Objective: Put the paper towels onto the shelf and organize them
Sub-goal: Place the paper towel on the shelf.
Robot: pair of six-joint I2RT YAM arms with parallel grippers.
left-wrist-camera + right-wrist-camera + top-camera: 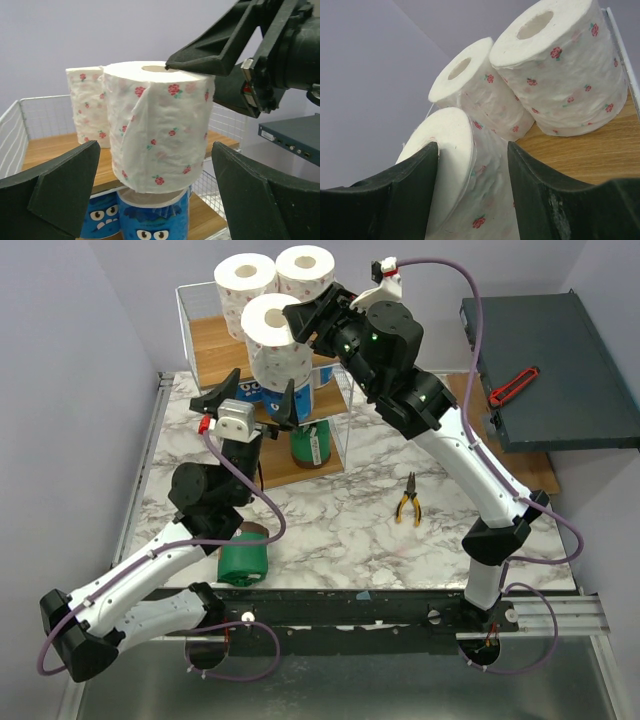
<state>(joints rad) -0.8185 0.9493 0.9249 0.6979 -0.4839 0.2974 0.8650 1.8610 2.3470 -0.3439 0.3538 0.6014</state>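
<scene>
Bracketed a speckled roll [268, 325] with the right jaws [472, 150], pinching it. Had that roll upright in the air at the front of the shelf [205, 340]. Held the left jaws [155, 150] spread wide, empty, just before it.

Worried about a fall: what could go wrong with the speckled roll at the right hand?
1. The speckled paper towel roll is held in the air at the front of the shelf; if the right hand's grip loosens, it could fall.
2. The open left hand flanks it closely; a bump could knock it loose.
</scene>
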